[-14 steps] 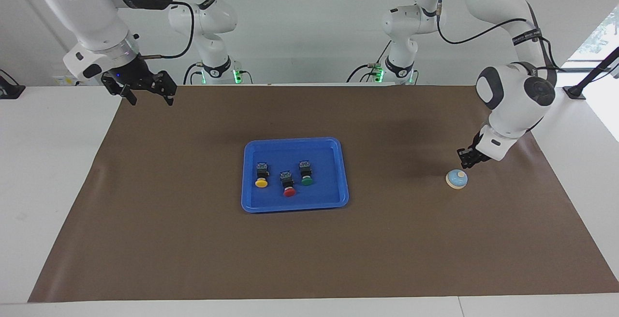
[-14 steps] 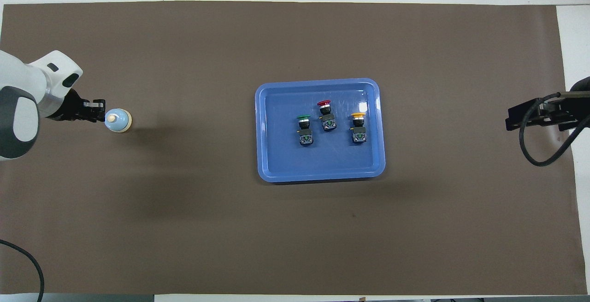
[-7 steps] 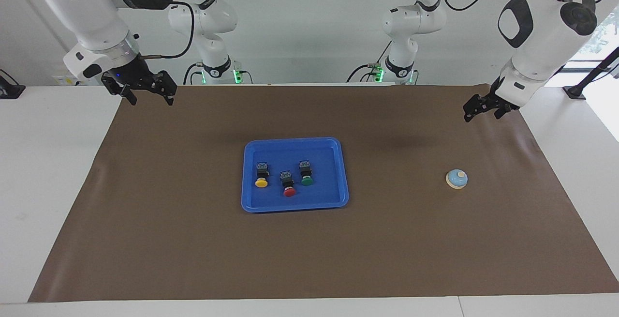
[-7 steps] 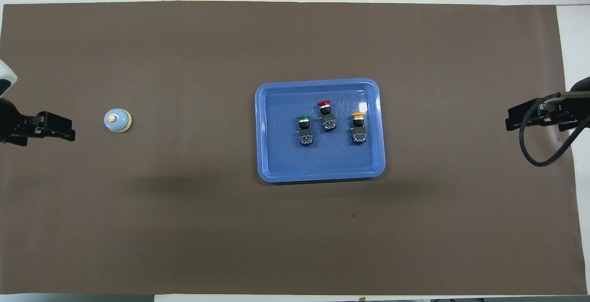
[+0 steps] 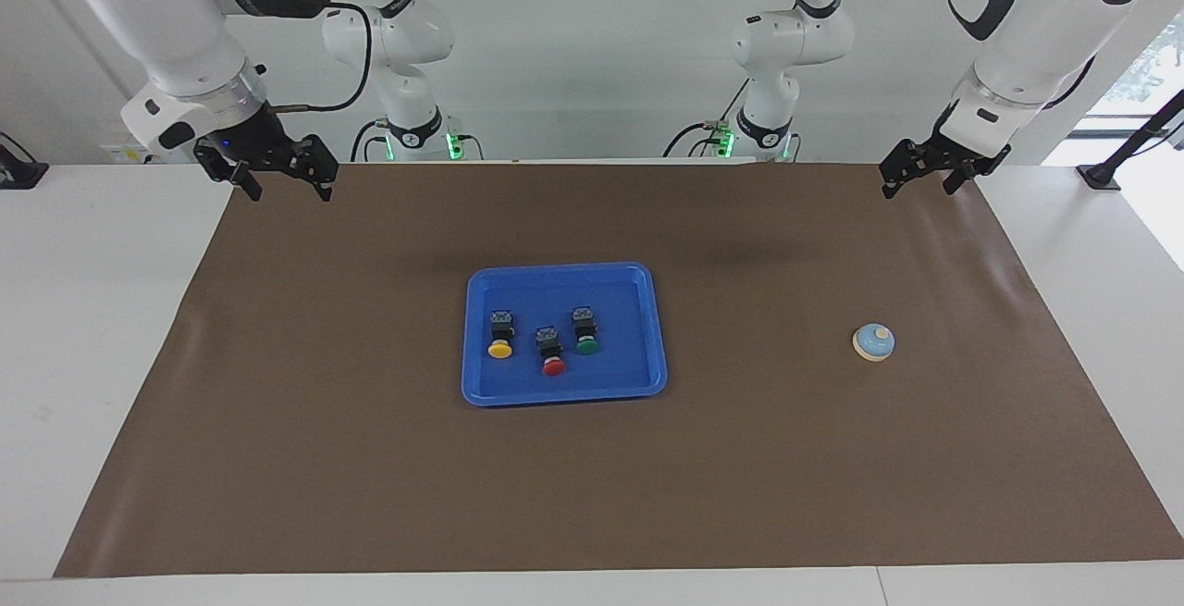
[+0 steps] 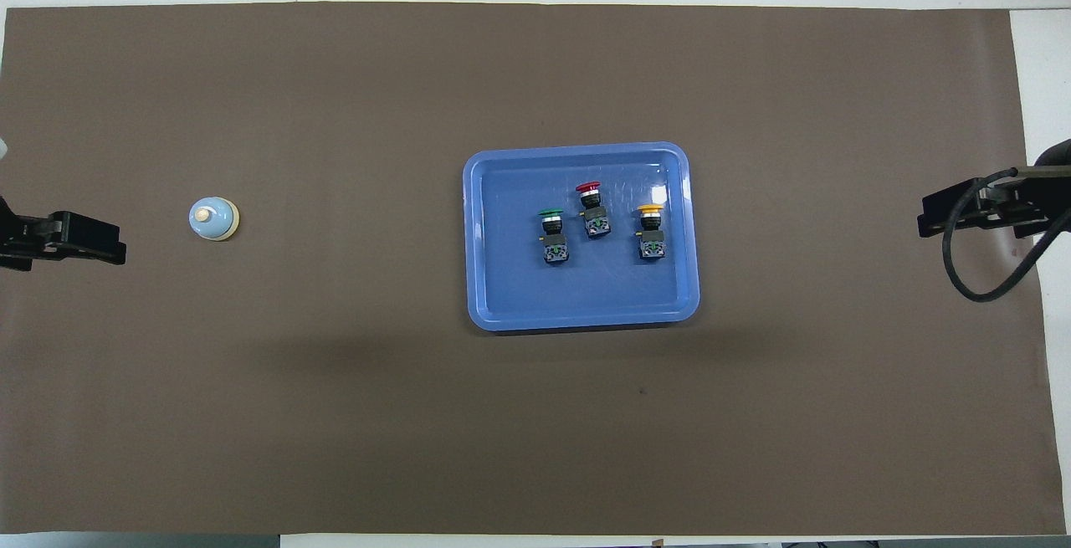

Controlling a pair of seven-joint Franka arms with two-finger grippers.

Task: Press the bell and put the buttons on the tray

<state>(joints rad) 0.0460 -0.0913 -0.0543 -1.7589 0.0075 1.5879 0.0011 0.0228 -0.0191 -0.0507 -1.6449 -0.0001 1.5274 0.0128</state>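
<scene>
The blue tray lies mid-table on the brown mat. In it lie three buttons on their sides: yellow, red and green. The light blue bell stands alone on the mat toward the left arm's end. My left gripper hangs open and empty, raised over the mat's edge at that end, well clear of the bell. My right gripper waits open and empty over the mat's edge at the right arm's end.
A brown mat covers most of the white table. A black cable loop hangs by the right gripper. Both arm bases stand at the robots' edge of the table.
My left gripper has lifted away from the bell, opened, and swung up and back to the mat's edge. Bell, tray, buttons and right arm have not moved.
</scene>
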